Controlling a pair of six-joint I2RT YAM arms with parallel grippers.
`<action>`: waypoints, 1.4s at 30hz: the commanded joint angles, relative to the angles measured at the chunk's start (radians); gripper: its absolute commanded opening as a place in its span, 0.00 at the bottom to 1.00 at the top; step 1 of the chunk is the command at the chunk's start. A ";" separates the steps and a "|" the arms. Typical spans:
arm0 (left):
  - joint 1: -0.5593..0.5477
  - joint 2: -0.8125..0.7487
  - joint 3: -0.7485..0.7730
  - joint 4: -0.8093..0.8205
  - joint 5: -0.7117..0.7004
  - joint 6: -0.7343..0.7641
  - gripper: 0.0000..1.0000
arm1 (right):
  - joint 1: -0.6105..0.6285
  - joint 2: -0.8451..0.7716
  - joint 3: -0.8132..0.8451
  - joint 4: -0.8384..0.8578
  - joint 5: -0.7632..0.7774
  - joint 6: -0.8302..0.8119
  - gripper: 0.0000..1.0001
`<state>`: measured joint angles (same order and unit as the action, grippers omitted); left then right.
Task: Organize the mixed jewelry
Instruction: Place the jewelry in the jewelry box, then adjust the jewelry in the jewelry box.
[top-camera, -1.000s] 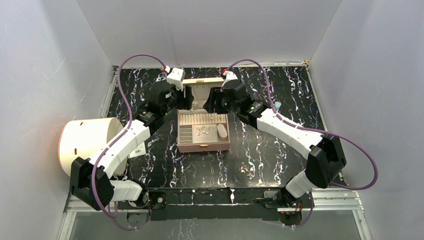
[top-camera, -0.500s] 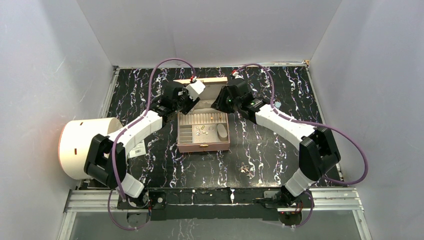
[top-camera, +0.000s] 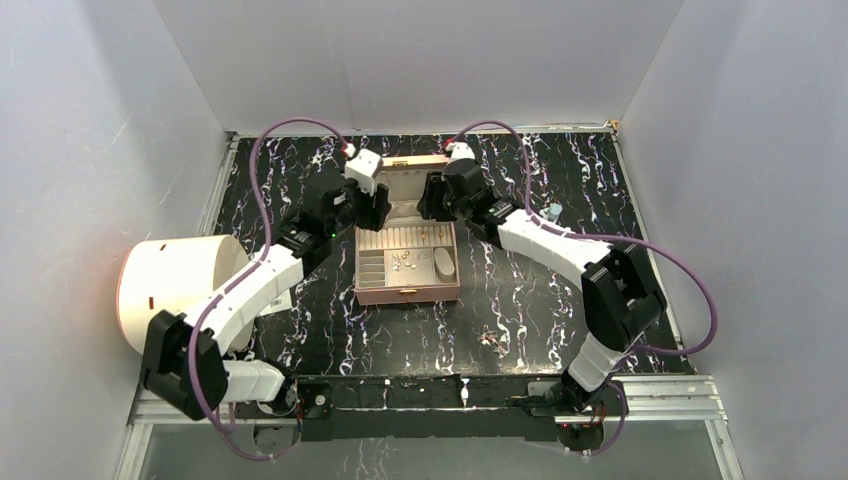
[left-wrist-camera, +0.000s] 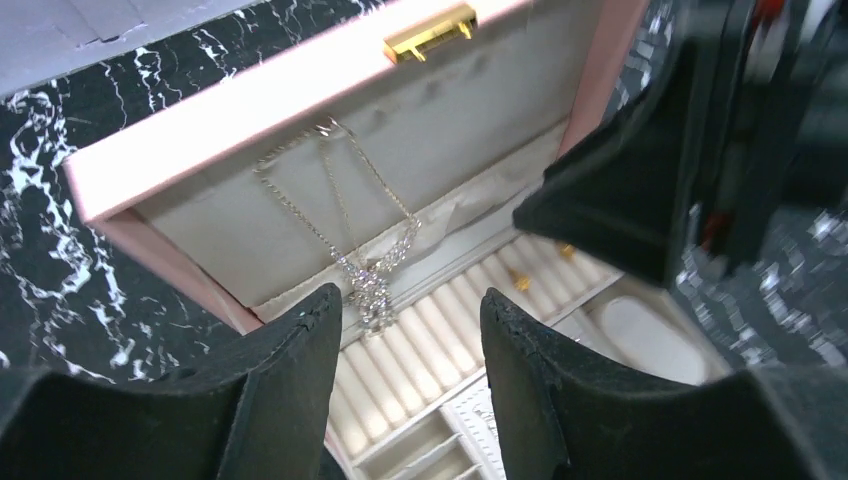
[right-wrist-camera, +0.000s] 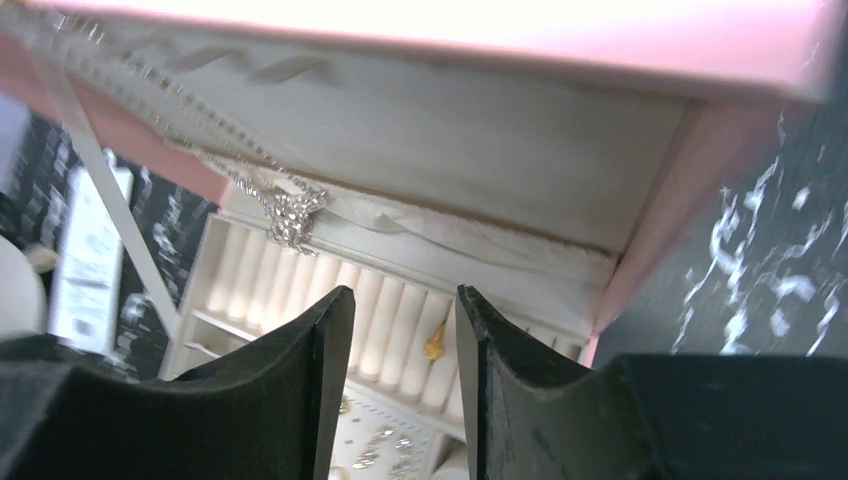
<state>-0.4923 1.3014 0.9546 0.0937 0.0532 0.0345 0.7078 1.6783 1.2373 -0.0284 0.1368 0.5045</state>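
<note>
Gripping: nothing; left end effector (left-wrist-camera: 410, 300) and right end effector (right-wrist-camera: 405, 295) parted, empty, beside pink jewelry box lid (top-camera: 403, 185).
Location: mixed jewelry (top-camera: 491, 338) piled on counter (top-camera: 560, 300), well apart from the box.
Risk: snagging hung necklace (left-wrist-camera: 368, 285), tipping lid shut.

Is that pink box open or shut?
Open. The pink box has its lid standing upright at the back, pale lining and hanging necklace showing.

Loose jewelry (top-camera: 492, 338) near pink box (top-camera: 407, 293)
</note>
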 joint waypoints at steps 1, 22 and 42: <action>0.004 -0.089 0.011 -0.028 -0.131 -0.330 0.52 | 0.006 -0.052 -0.073 0.246 -0.108 -0.433 0.54; 0.006 -0.161 0.051 -0.221 -0.313 -0.708 0.52 | 0.021 0.136 0.053 0.241 -0.219 -1.054 0.58; 0.006 -0.139 -0.043 -0.057 -0.259 -0.741 0.52 | 0.023 0.218 0.147 -0.075 -0.364 -1.215 0.09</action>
<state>-0.4904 1.1755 0.9569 -0.0891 -0.2283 -0.6910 0.7235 1.8866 1.3602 -0.0460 -0.1642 -0.7338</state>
